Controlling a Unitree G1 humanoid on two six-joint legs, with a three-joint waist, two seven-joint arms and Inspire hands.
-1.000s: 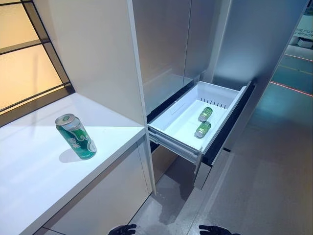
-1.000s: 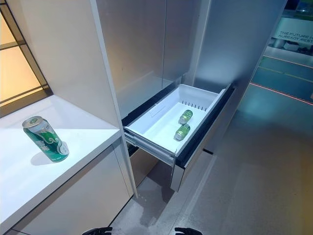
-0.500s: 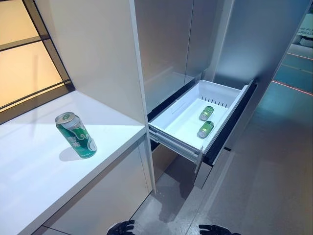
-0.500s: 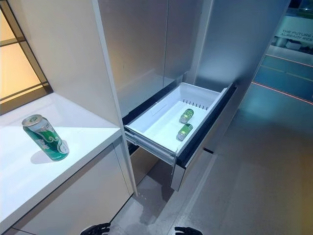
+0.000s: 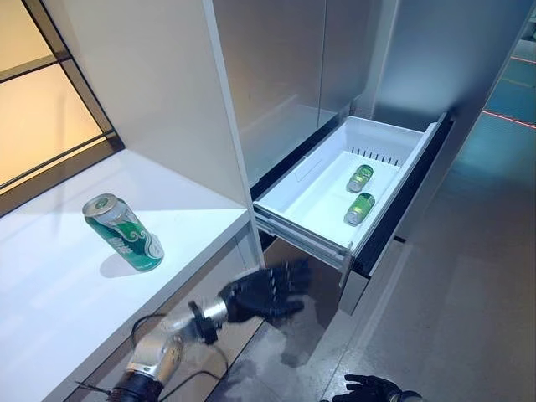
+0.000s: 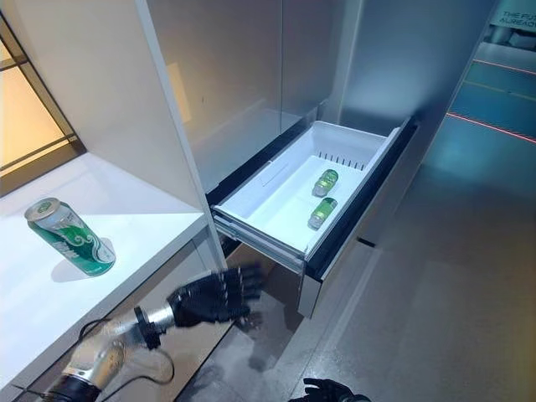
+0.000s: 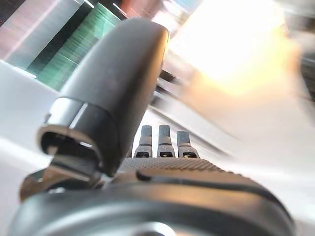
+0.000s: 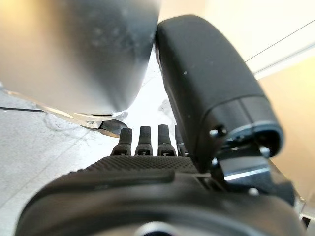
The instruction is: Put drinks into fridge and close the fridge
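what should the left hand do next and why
Probably rise toward the green can standing on the white counter. The left hand hangs open and empty below the counter edge, while two cans already lie in the open fridge drawer.

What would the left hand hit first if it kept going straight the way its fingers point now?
Probably the open fridge drawer: the left hand hangs open below the counter, fingers aimed at the drawer's front underside. Depth is unclear, so it might pass beneath it instead.
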